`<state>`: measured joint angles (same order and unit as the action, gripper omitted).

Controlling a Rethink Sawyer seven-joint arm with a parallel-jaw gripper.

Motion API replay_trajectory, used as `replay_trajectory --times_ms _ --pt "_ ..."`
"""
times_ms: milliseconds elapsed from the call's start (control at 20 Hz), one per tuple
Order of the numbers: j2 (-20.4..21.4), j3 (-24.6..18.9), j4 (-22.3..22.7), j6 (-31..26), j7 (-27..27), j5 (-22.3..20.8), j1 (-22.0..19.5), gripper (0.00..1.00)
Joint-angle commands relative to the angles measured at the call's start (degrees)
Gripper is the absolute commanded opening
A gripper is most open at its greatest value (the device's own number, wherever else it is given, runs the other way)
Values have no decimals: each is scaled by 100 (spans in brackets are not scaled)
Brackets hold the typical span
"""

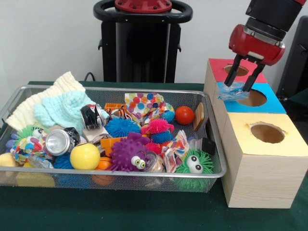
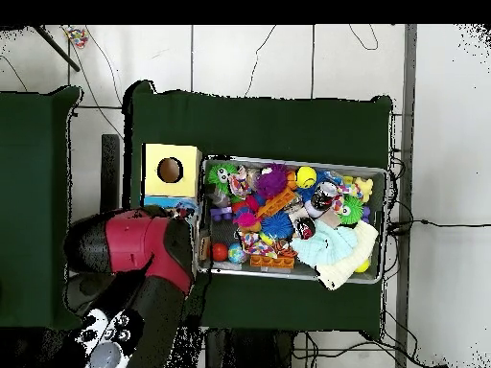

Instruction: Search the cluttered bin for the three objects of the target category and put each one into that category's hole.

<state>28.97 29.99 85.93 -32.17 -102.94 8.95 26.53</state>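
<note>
The cluttered bin (image 1: 120, 172) is a silver wire-mesh tray at the left, full of toys, cloths and wrappers. It also shows in the overhead view (image 2: 385, 220). To its right stand three wooden boxes with a red top (image 1: 217, 65), a blue top (image 1: 275, 104) and a yellow top (image 1: 240, 126), each with a round hole. My gripper (image 1: 237, 87) hangs over the blue box's left edge, shut on a piece of crumpled clear plastic (image 1: 231, 93) just above that top. In the overhead view the red arm (image 2: 144, 247) hides the gripper.
In the bin lie a yellow ball (image 1: 84, 156), a purple spiky toy with eyes (image 1: 127, 153), a green spiky toy (image 1: 194, 163), a red ball (image 1: 184, 115), a crushed can (image 1: 60, 141) and knitted cloths (image 1: 65, 108). The yellow box (image 2: 171, 170) shows beside the bin from overhead.
</note>
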Motion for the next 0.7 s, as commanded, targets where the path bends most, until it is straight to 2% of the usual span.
replay_trajectory --times_ms 50,550,700 --pt "-525 -208 28 195 -1823 282 251 0" --pt "-656 -161 230 532 -1868 492 455 0" --pt "-618 -314 357 627 -1776 576 420 0"
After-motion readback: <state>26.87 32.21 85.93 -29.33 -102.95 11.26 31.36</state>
